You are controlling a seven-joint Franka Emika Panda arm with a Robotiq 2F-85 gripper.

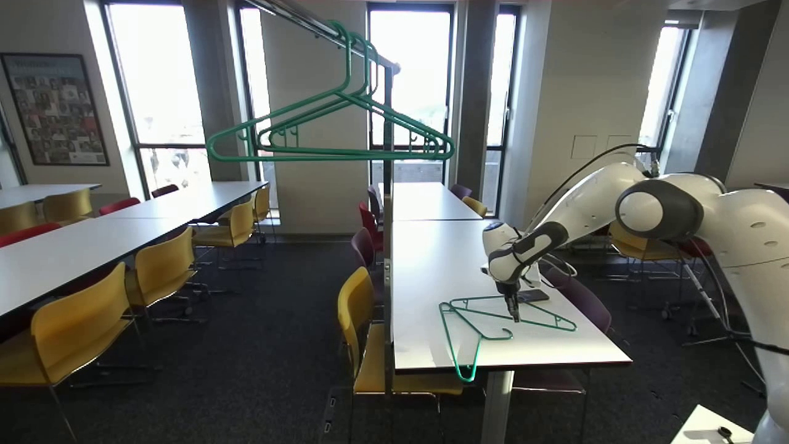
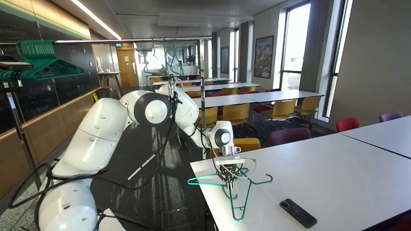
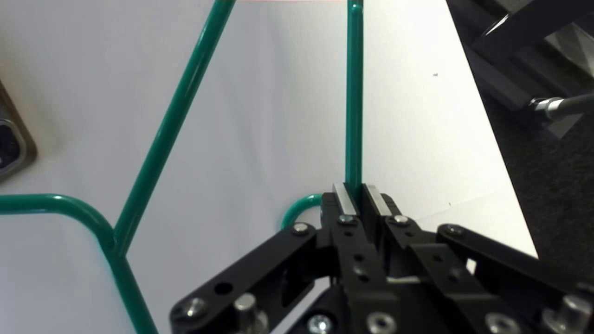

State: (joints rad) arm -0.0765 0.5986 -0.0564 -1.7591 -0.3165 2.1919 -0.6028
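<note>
Two green plastic hangers overlap near the end of the white table point(image 2: 321, 173). My gripper point(image 3: 355, 194) points down at them with its jaws shut on the straight bar of a hanger point(image 3: 354, 102), which runs out between the fingertips in the wrist view. This hanger's hook reaches left, toward the phone side; it is held a little above the table. The other hanger point(image 1: 452, 345) sticks out past the table edge. A small green hook point(image 3: 297, 211) curves beside the left finger, partly hidden by it.
A dark phone point(image 2: 298, 213) lies on the table beside the hangers. Several green hangers point(image 1: 296, 158) hang from a metal rail above, with an upright post point(image 1: 388, 259) by the table. More crowd the rail's far end point(image 2: 48, 67). Yellow chairs point(image 1: 356, 308) stand at the table side.
</note>
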